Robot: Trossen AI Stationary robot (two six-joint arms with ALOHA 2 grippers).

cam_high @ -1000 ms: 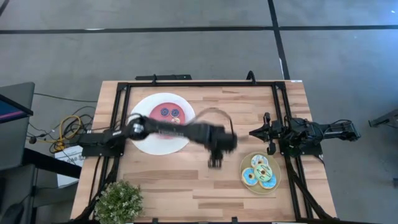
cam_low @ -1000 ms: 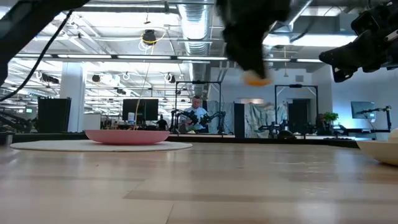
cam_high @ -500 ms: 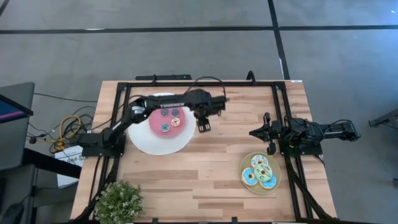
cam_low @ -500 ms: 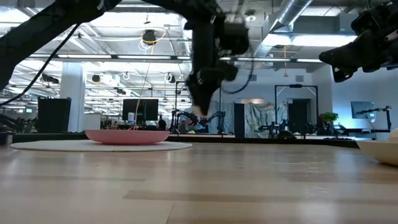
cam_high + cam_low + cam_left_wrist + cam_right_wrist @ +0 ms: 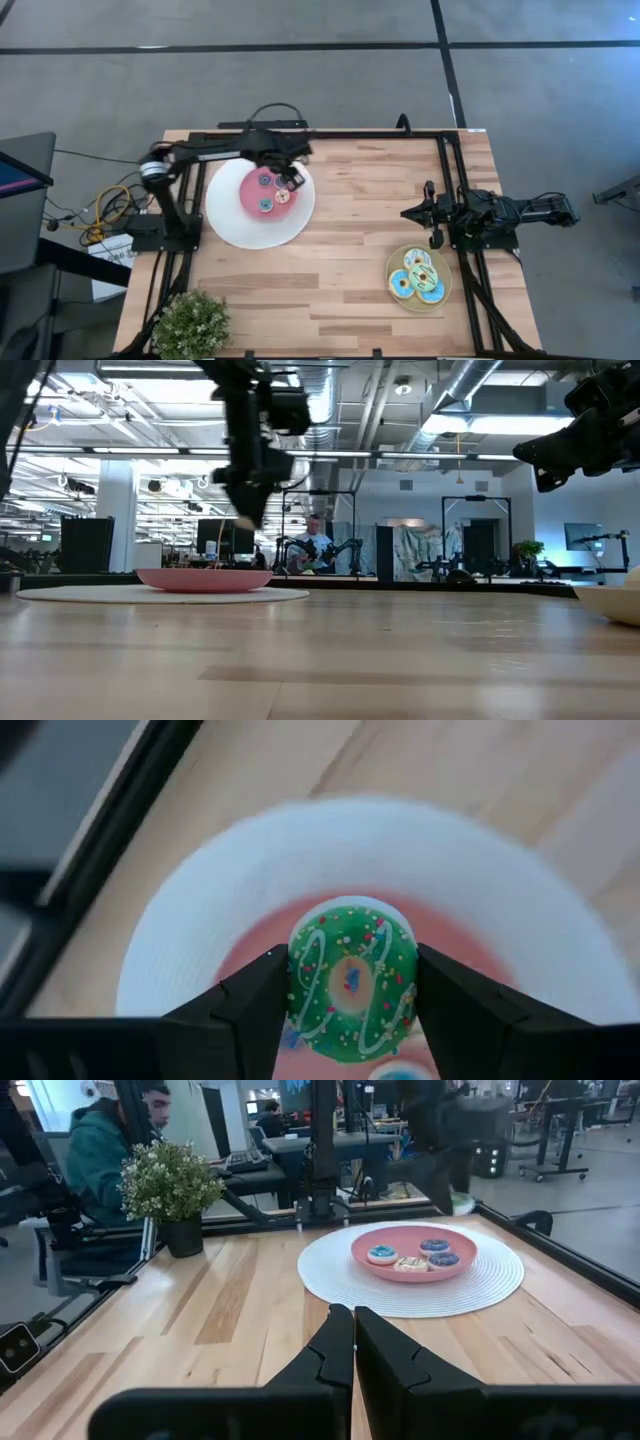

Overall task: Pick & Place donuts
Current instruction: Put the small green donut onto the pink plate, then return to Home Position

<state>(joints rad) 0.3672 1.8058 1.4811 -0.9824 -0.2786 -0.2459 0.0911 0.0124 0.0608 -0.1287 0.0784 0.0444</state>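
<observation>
My left gripper (image 5: 352,1020) hangs over the big white plate (image 5: 228,222) with the pink centre, at the table's far left, shut on a green ring donut (image 5: 352,982) with white lines and sprinkles. The same gripper (image 5: 246,510) shows high above the plate (image 5: 205,580) in the low view. Small donuts (image 5: 265,181) lie flat on the pink centre. Larger blue, white and green iced donuts (image 5: 418,275) lie on the round tan plate (image 5: 442,300) at the near right. My right gripper (image 5: 432,215) waits shut at the table's right edge. My left gripper pinches the green donut between its two fingers (image 5: 255,1010), on opposite sides of its outer rim (image 5: 298,988). The fingers slant down from above. The donut is lifted clear over the plate's pink centre, its iced face turned to the wrist camera.
A potted plant (image 5: 190,322) stands at the near left corner. A black frame (image 5: 330,133) runs along the table's far, left and right edges. Bare wood (image 5: 340,240) lies between the two plates. A person (image 5: 95,1150) sits beyond the table.
My left gripper has swung from the table's middle, near the tan plate, toward the far left until it hangs over the white plate. It has rolled about its own axis on the way. The green donut has stayed between its fingers, clear of the table.
</observation>
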